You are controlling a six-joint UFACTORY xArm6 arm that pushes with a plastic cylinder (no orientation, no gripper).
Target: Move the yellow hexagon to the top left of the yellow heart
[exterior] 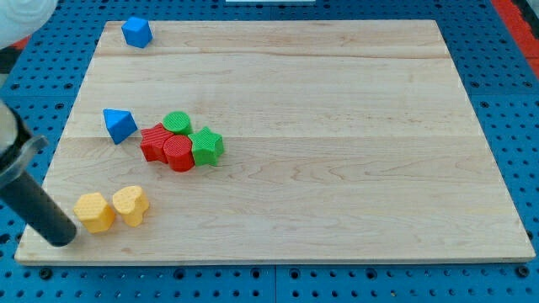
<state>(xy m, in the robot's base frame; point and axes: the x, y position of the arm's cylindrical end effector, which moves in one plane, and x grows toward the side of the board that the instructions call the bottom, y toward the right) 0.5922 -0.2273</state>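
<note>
The yellow hexagon (93, 211) lies near the board's bottom left corner. The yellow heart (131, 204) lies right beside it on its right, the two touching or nearly so. My dark rod comes in from the view's left edge, and my tip (61, 238) rests on the board just left of and slightly below the yellow hexagon, a small gap apart.
A blue block (136, 32) sits at the top left corner. A blue triangle (119, 124) lies mid-left. A tight cluster right of it holds a green round block (177, 123), a red block (155, 141), a red round block (178, 153) and a green star (206, 146). The wooden board (337, 126) lies on a blue pegboard.
</note>
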